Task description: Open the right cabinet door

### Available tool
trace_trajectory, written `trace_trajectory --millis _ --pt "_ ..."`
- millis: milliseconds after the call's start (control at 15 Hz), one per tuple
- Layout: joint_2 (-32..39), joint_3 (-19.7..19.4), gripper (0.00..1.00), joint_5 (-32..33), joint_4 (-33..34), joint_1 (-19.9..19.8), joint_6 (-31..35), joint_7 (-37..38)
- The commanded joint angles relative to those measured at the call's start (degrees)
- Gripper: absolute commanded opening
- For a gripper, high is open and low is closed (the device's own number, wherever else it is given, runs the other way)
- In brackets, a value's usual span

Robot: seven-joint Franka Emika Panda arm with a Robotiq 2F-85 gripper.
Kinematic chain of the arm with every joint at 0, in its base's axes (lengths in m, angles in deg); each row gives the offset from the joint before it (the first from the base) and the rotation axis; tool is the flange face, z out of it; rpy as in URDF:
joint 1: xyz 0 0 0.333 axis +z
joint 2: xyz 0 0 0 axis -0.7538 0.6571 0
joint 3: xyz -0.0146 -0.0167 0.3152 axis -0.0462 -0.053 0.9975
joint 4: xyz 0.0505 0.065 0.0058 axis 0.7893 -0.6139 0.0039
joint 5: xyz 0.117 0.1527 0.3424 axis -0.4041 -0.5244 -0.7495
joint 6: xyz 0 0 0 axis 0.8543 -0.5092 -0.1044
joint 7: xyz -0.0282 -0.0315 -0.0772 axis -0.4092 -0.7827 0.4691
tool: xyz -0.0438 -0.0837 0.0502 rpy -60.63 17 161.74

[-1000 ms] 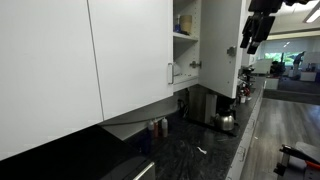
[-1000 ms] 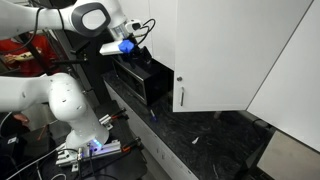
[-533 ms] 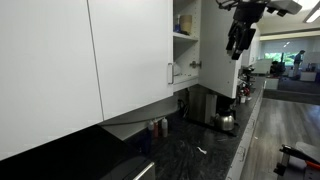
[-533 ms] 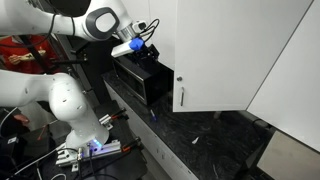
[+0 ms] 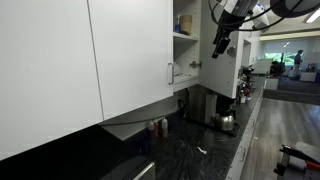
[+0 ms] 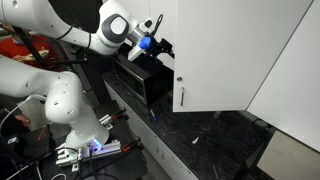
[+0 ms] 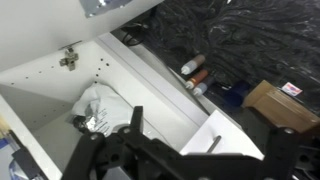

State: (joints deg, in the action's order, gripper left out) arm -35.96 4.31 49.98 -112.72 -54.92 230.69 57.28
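The right cabinet door [image 5: 222, 70] [image 6: 240, 60] stands swung out from its cabinet. Its inner face shows in an exterior view, its outer face with the slim silver handle [image 6: 182, 97] in an exterior view. My gripper [image 5: 218, 50] [image 6: 163, 48] hovers at upper-door height just off the door's free edge, touching nothing. In the wrist view the gripper [image 7: 212, 126] is open, its dark fingers [image 7: 135, 120] spread wide, and it faces the open cabinet interior [image 7: 120, 80] with a hinge [image 7: 70, 58]. Nothing is between the fingers.
The wider white door [image 5: 135, 55] with its own handle [image 5: 170, 72] [image 7: 213, 145] stays shut beside the opening. A crumpled white bag [image 7: 98, 110] lies inside the cabinet. On the dark counter [image 5: 190, 150] stand a black coffee machine [image 6: 140, 78], bottles [image 7: 195, 70] and a kettle [image 5: 226, 122].
The arm has carried the open gripper steadily toward the cabinet, closing in on the swung-out door's free edge. The door itself has not moved.
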Motion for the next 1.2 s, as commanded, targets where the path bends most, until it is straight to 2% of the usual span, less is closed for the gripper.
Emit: trace_trajectory --millis 0,267,467,1067,1133 --pt "1.9 9.2 1.0 12.0 2.7 -11.6 3.5 12.7" --pt "0.8 16.7 1.0 21.4 4.5 -18.3 -0.1 24.4" --pt "0.8 20.1 1.0 24.7 5.2 -21.2 -2.0 29.4" --pt "0.9 24.2 1.0 31.5 5.9 -27.1 -8.6 38.1" --pt "4.3 17.7 1.0 36.9 6.7 -18.9 -15.0 41.0"
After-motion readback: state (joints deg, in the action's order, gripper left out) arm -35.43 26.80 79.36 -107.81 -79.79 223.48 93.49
